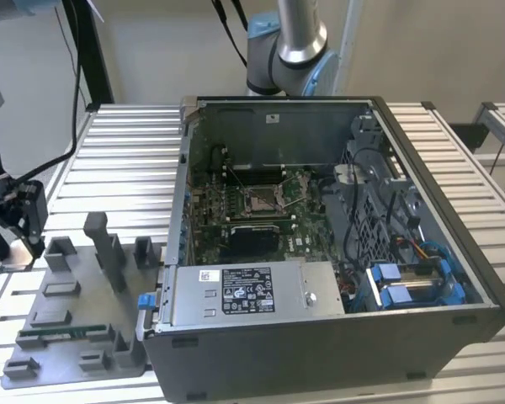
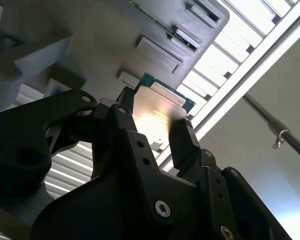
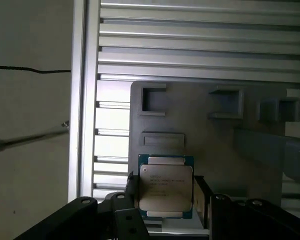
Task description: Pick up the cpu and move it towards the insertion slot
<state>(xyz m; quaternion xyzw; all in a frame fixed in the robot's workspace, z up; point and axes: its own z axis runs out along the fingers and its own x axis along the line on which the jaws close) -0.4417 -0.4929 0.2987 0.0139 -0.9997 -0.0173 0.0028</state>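
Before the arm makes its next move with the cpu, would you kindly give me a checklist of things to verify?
1. Cpu gripped between both fingers of the hand: ok.
2. Cpu square in the grip: ok in the first wrist view.
3. Cpu lifted clear of the grey tray: ok, it seems so.
4. Insertion slot open and free: ok, it seems so.
5. Hand close to the slot: not ok; it is at the exterior view's left, outside the computer case.

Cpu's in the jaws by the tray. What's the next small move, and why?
Probably lift straight up a little: the gripper is shut on the cpu close over the grey tray, and the insertion slot lies inside the case toward the exterior view's right.
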